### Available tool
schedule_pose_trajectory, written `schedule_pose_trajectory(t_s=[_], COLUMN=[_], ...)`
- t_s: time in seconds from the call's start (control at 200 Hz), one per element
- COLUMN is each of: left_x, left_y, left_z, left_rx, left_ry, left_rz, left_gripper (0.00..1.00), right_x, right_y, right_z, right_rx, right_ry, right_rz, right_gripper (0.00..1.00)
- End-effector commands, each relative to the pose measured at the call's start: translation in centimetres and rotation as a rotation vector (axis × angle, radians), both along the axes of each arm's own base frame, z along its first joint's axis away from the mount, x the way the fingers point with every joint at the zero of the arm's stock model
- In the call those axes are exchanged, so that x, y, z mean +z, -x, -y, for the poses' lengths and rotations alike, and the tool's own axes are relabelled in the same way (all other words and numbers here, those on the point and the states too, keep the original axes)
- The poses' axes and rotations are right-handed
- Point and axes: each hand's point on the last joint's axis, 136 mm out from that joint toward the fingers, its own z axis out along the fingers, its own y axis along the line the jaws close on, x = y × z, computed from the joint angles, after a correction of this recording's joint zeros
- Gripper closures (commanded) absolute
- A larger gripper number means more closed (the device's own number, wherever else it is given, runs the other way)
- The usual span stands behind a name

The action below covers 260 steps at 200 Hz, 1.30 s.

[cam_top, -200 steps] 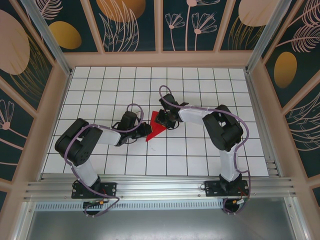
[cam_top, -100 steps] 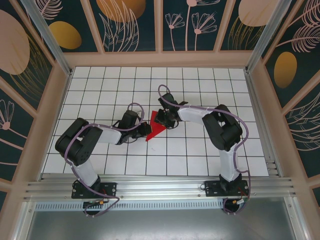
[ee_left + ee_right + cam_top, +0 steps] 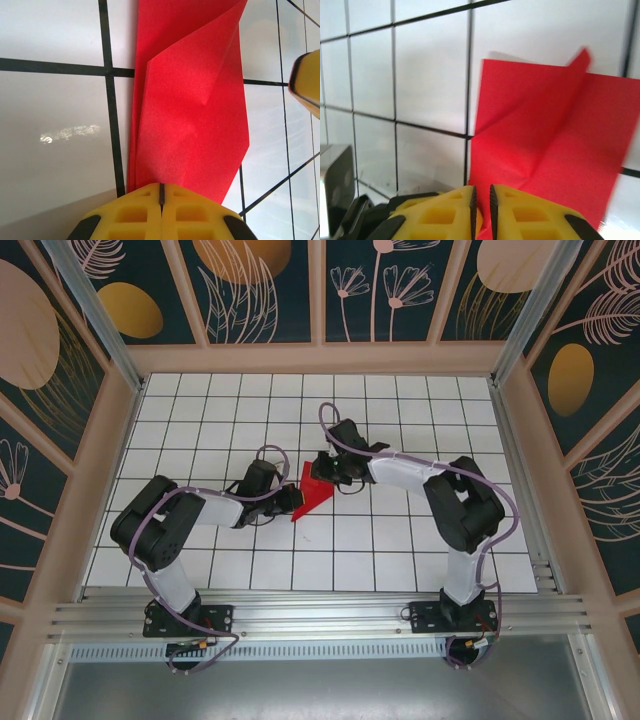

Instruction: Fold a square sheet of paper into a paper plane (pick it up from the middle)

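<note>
Left gripper: jaws pressed flat together and clamped on the near end of the sheet of paper. The red runs straight out from the seam, so the long axis is in line with the jaws.

Right gripper: jaws down to a thin slit with red inside it. I read that as the opposite, wider end of the sheet of paper seen below the jaws, not held.

The sheet of paper is a creased wedge lying low on the gridded surface, spanning the two sets of jaws. One folded layer lies over another. At the wide end a loose flap stands off the sheet, its corner curling up on the right jaws' side.

Judgement: the next crease follows that long axis. The right arm is nearer the loose flap, so it folds and the left anchors. The risk is the arms pulling apart, which would slip or tear the clamped end.
</note>
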Motion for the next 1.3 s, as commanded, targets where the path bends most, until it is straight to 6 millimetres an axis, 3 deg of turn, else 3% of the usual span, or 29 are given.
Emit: schedule_pose_trajectory(t_s=[0.0, 0.31, 0.535, 0.605, 0.801, 1.066, 1.296], left_x=[-5.0, -5.2, -5.1, -5.1, -5.1, -5.5, -5.8], left_y=[2.1, 2.2, 2.3, 2.4, 2.5, 2.9, 3.2], left_z=[-3.0, -3.0, -3.0, -2.9, -2.9, -3.0, -3.2], left_rx=[0.03, 0.026, 0.018, 0.012, 0.003, -0.016, -0.035], left_ry=[-0.172, -0.174, -0.175, -0.175, -0.18, -0.192, -0.211], left_rz=[-0.125, -0.131, -0.129, -0.13, -0.131, -0.144, -0.152], left_gripper=[0.98, 0.99, 0.98, 0.98, 0.98, 0.98, 0.98], right_x=[-1.3, -4.2, -8.0, -7.8, -3.4, -6.9, -6.5], right_y=[1.4, 2.5, 2.6, 2.4, 1.5, 0.4, -1.8], right_z=[-1.3, -1.9, 0.4, 0.6, -1.3, 0.0, 1.9], right_rx=[0.094, 0.147, 0.106, 0.103, 0.153, 0.114, 0.049], right_ry=[-0.052, -0.074, 0.058, 0.068, -0.045, 0.033, 0.054], right_rz=[-0.03, -0.101, -0.153, -0.144, -0.052, -0.092, -0.058], right_gripper=[0.92, 0.99, 0.99, 0.99, 0.99, 0.99, 0.99])
